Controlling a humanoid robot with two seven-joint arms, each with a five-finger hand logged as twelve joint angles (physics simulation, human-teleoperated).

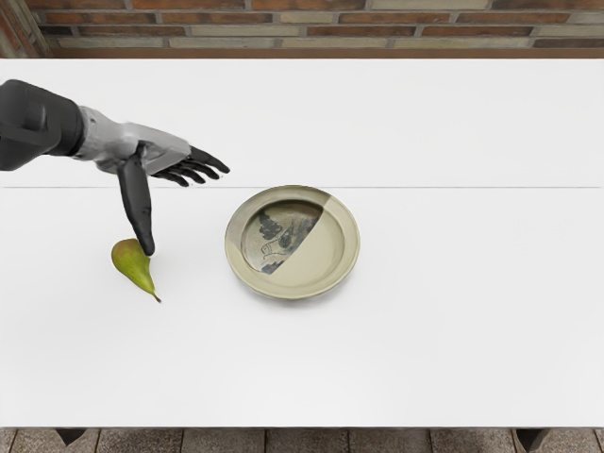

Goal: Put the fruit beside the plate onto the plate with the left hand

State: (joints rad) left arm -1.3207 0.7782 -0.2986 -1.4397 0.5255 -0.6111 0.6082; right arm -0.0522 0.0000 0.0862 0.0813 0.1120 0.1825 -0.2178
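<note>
Grasp approach. The left robot hand (156, 159), fingers spread and holding nothing, hovers at 12 o'clock of the pear (132, 264), thumb pointing down at it. The pear lies on the tabletop (453, 359) at 9 o'clock of the plate (330, 257), apart from it. The next move likely calls for closing around the pear.

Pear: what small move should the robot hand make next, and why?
Probably lower the left robot hand and close it around the pear: the hand is open, only its thumb is near the pear's top, and the pear lies on the table, not on the plate.
</note>
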